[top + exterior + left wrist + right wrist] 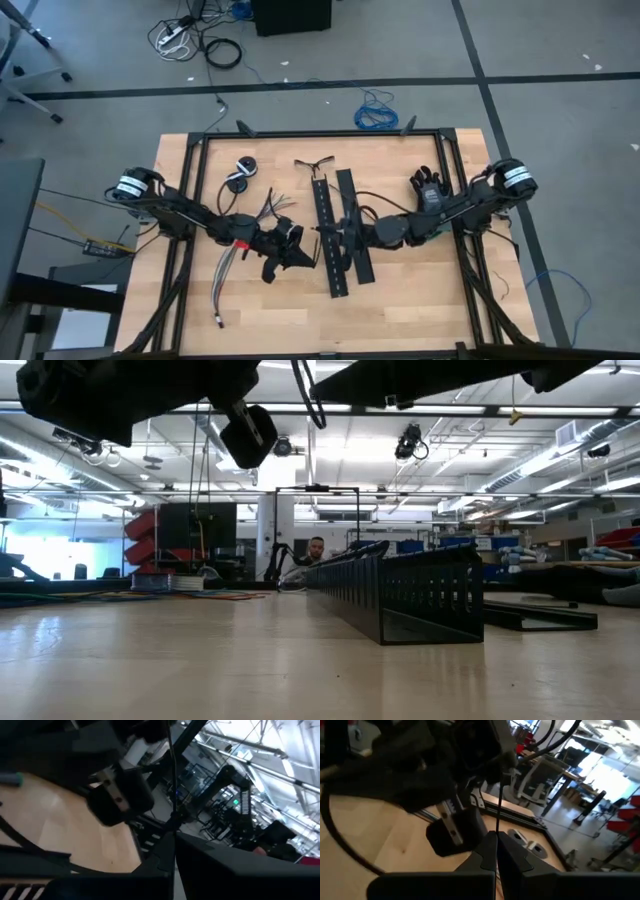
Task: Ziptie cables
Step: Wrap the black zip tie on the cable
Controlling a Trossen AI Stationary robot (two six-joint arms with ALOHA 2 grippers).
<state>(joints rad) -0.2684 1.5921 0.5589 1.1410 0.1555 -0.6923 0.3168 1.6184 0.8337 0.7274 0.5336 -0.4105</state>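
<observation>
I see 1 bundle of cables (232,268) lying on the table (410,290), left of centre, running from a splayed end near the left arm's wrist down toward the table's near-left part; a red band sits near the top of the bundle. A few more loose wire ends (277,206) fan out just above the left gripper (290,245).

Zipties: I can count only 1 for sure, a thin black strip (498,805) standing up between the right gripper's (496,842) jaws in the right wrist view. Those jaws look pressed together on it. Same thin line (171,770) shows in the left wrist view, rising past the left jaws; can't tell whether the left jaws are apart or together.

In the high view both grippers meet mid-table, the right gripper (350,232) over the 2 wide black strips (330,240) that lie side by side, lengthwise. In the low view one strip (400,595) runs away across the table.

Other bits: 2 small black-and-white rolls (241,168) at the table's far left, 1 black glove (428,187) by the right arm, 1 blue coiled cable (376,113) on the floor beyond the table.
</observation>
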